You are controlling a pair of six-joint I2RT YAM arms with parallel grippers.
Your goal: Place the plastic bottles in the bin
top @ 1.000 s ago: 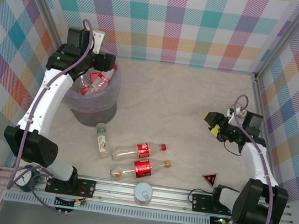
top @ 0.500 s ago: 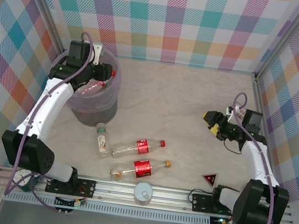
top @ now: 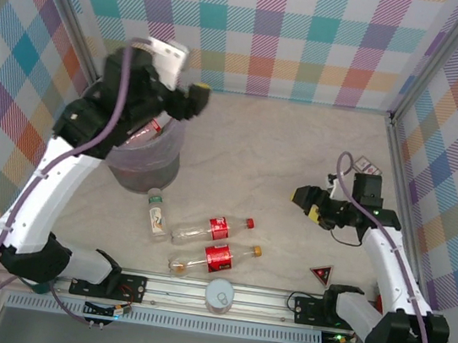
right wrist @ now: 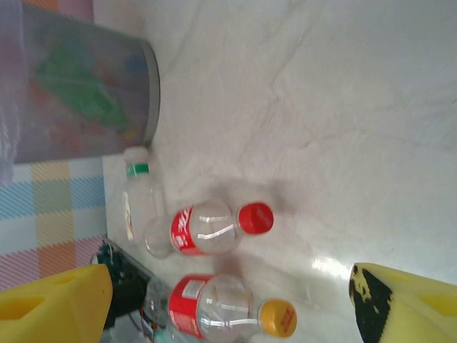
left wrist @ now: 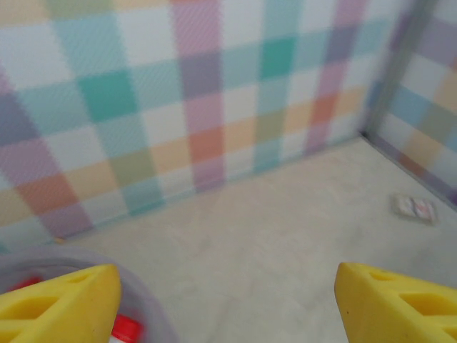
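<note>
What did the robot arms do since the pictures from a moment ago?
The left arm lifted up and away, jaws open and empty. The right arm slid left toward the three bottles lying on the table, jaws open. Those bottles and the bin stayed put.

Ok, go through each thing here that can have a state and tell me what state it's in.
left gripper: open, empty, up near the bin.
right gripper: open, empty, above the table.
bin: upright, with bottles inside.
red-capped bottle: capped, lying on the table.
yellow-capped bottle: capped, lying on the table.
white-capped bottle: capped, lying beside the bin.
</note>
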